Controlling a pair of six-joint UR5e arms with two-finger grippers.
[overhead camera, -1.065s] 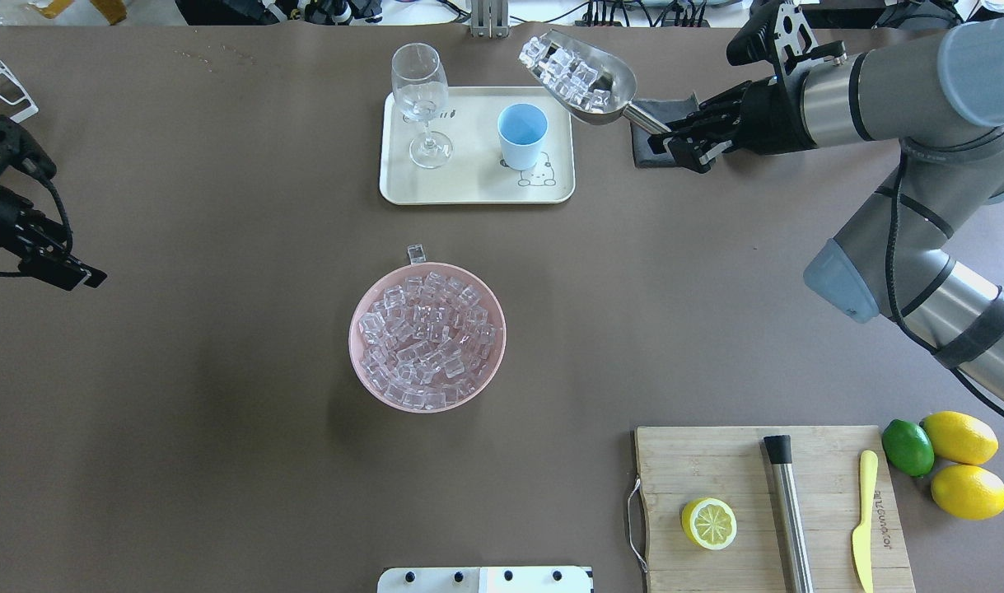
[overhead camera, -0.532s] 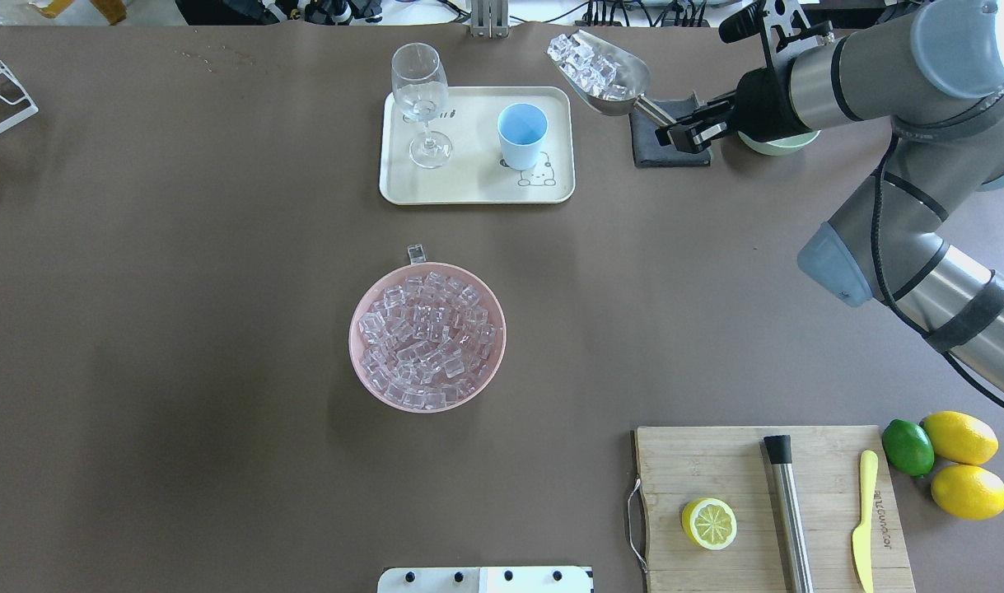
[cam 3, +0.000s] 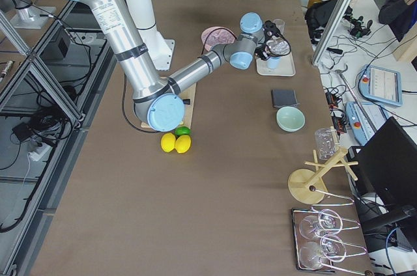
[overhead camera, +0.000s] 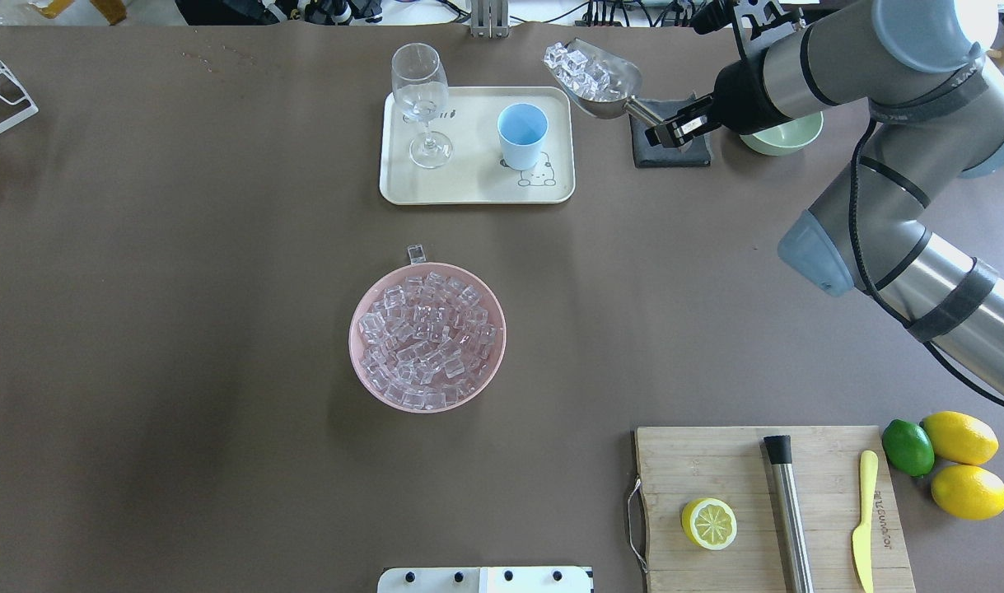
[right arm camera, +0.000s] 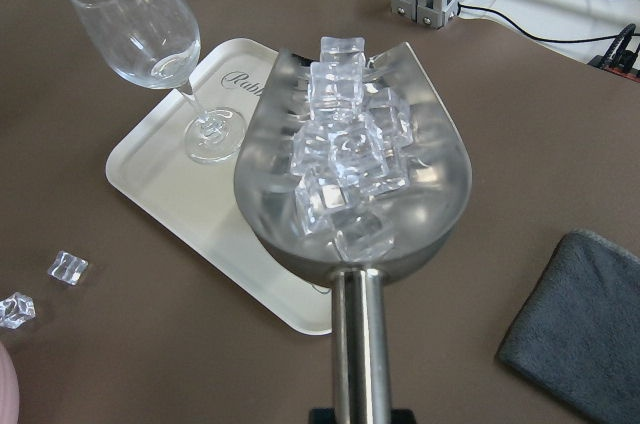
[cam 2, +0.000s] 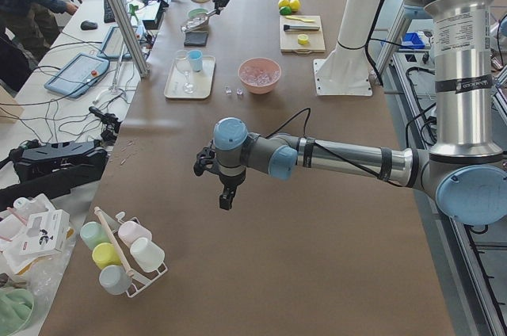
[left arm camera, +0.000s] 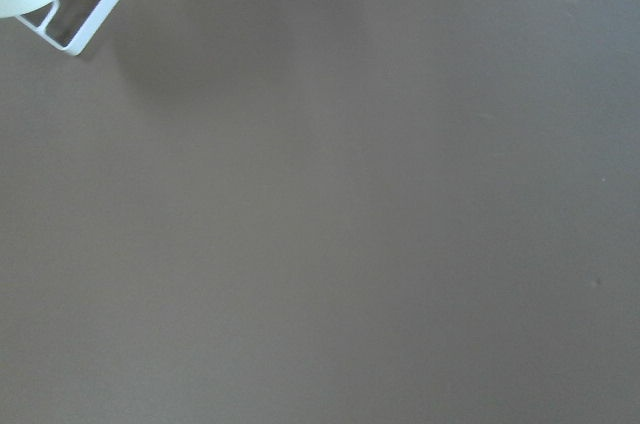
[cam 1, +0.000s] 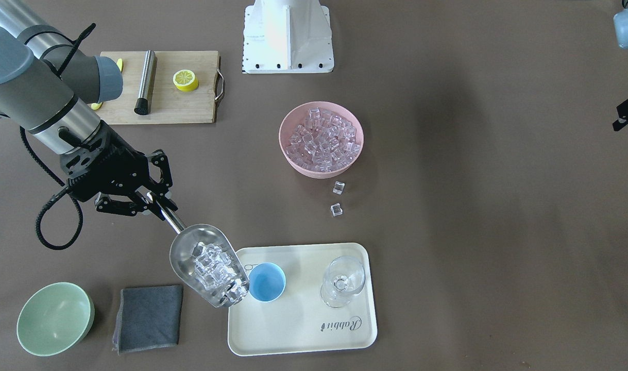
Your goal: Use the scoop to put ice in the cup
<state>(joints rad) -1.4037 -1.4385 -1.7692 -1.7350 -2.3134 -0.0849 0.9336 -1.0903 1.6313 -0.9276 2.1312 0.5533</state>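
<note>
My right gripper (cam 1: 156, 204) (overhead camera: 675, 130) is shut on the rod handle of the steel scoop (cam 1: 209, 272) (overhead camera: 596, 78) (right arm camera: 352, 199). The scoop is held in the air, roughly level, and carries several ice cubes (right arm camera: 345, 149). It hangs over the tray's corner, just beside the light-blue cup (cam 1: 267, 282) (overhead camera: 522, 136), which stands empty on the tray. In the right wrist view the scoop hides the cup. More ice (cam 1: 321, 135) (overhead camera: 426, 338) fills the pink bowl (cam 1: 283, 139) (overhead camera: 356, 333). My left gripper (cam 2: 226, 196) hangs far off over bare table; I cannot tell its state.
The cream tray (cam 1: 303, 346) (overhead camera: 477, 194) also holds a clear stemmed glass (cam 1: 343, 281) (overhead camera: 422, 97). Two loose cubes (cam 1: 337, 198) lie by the pink bowl. A grey cloth (cam 1: 148, 310), a pale green bowl (cam 1: 54, 318) and a cutting board (overhead camera: 740, 478) with steel cylinder and lemon lie on my right.
My right arm has stayed nearly in place and turned at the wrist; the loaded scoop has shifted slightly right. My left gripper has withdrawn out of the overhead view's left edge.
</note>
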